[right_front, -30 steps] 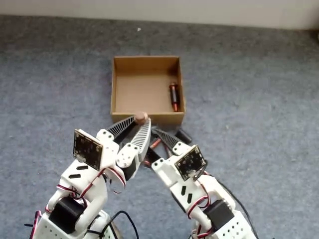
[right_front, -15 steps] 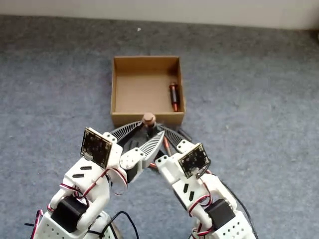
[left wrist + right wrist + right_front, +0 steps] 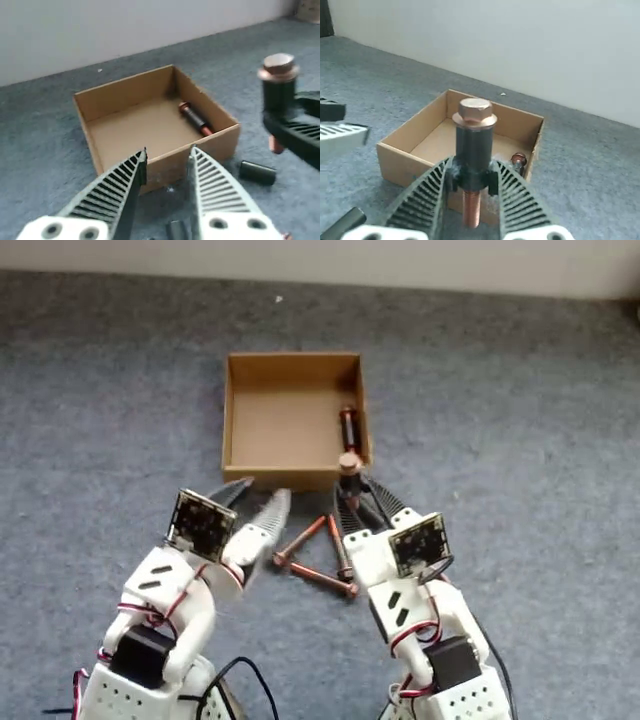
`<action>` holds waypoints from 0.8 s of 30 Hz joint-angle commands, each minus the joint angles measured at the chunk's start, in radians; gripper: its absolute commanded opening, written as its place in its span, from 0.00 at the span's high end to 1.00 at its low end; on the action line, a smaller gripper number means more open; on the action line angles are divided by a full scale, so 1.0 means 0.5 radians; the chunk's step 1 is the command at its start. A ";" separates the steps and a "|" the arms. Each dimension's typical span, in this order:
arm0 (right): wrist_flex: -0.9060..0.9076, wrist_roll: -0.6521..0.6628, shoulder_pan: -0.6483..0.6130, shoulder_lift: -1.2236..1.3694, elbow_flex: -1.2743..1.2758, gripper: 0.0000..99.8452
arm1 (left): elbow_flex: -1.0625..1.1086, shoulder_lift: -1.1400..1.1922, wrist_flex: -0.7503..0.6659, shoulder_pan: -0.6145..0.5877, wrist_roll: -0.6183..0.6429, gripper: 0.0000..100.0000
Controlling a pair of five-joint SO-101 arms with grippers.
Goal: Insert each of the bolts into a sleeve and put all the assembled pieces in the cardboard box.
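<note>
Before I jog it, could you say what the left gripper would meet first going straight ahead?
Probably the near wall of the cardboard box, just beyond the left gripper; depth is unclear.
</note>
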 commanded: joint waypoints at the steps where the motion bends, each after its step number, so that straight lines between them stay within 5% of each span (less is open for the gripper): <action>1: -0.051 0.000 0.094 -0.020 0.201 0.99 | 0.060 -0.017 -0.003 -0.367 -0.049 0.95; 9: 0.087 0.003 0.115 -0.023 0.201 0.99 | 0.318 -0.017 -0.012 -0.848 -0.107 0.99; 14: 0.183 0.015 0.115 -0.020 0.186 0.99 | 0.511 -0.017 -0.012 -0.873 -0.384 0.99; 24: 0.345 0.132 0.044 0.029 -0.226 0.99 | 0.514 0.002 0.068 -0.870 -0.381 0.99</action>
